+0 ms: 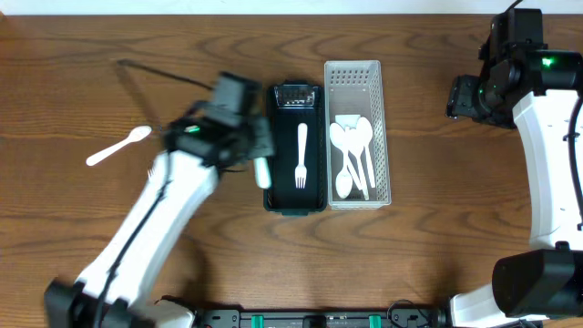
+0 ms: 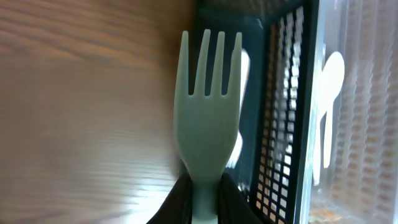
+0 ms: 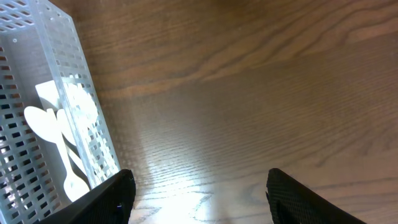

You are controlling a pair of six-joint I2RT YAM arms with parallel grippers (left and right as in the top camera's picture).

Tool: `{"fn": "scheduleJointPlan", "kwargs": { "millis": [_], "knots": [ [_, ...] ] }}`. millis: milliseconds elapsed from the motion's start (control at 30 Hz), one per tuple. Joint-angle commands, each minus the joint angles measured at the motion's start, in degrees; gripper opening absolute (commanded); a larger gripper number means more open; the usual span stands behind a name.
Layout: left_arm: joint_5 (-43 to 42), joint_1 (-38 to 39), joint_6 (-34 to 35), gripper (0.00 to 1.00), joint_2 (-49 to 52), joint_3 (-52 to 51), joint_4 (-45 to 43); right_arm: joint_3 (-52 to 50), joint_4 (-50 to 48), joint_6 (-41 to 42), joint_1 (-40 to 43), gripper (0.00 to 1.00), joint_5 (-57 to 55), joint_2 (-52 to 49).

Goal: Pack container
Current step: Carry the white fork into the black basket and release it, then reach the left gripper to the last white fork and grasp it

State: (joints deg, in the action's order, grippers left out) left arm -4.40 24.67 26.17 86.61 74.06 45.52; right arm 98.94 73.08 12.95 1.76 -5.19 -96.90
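Note:
My left gripper is shut on the handle of a pale plastic fork, tines pointing away, just off the left wall of the black container. In the left wrist view my left gripper pinches the fork's neck beside the container's dark mesh wall. One white fork lies inside the black container. A white perforated basket next to it holds several white spoons. My right gripper hangs open and empty at the far right, above bare wood.
A loose white spoon lies on the table at the left. In the right wrist view the white basket with spoons sits left of my open right gripper. A thin dark cable runs behind the left arm.

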Motion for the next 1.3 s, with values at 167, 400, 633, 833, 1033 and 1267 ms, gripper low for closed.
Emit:
{"fn": "scheduleJointPlan", "kwargs": {
  "millis": [167, 400, 633, 833, 1033, 1267],
  "knots": [
    [0.3, 6.4, -3.5, 0.06, 13.0, 0.4, -4.5, 0.7, 0.0, 0.2, 0.3, 0.71, -0.6, 0.5],
    [0.7, 6.1, -5.6, 0.66, 15.5, 0.6, -4.7, 0.7, 0.1, 0.2, 0.3, 0.71, -0.6, 0.5],
    [7.9, 6.1, -20.7, 0.7, 13.5, 11.5, 3.1, 0.7, 0.1, -0.3, 0.3, 0.71, -0.6, 0.5],
    [13.5, 3.6, -23.1, 0.77, 9.7, 27.5, 14.5, 0.7, 0.2, -0.8, 0.3, 0.72, -0.6, 0.5],
    [13.5, -10.3, -16.1, 0.79, 3.5, 28.9, 21.9, 0.7, 0.3, -3.4, 0.3, 0.73, -0.6, 0.5],
    [7.9, -30.0, -11.2, 0.84, 3.4, 23.3, 25.8, 0.7, -0.1, -3.4, 0.3, 0.75, -0.6, 0.5]
  ]
}}
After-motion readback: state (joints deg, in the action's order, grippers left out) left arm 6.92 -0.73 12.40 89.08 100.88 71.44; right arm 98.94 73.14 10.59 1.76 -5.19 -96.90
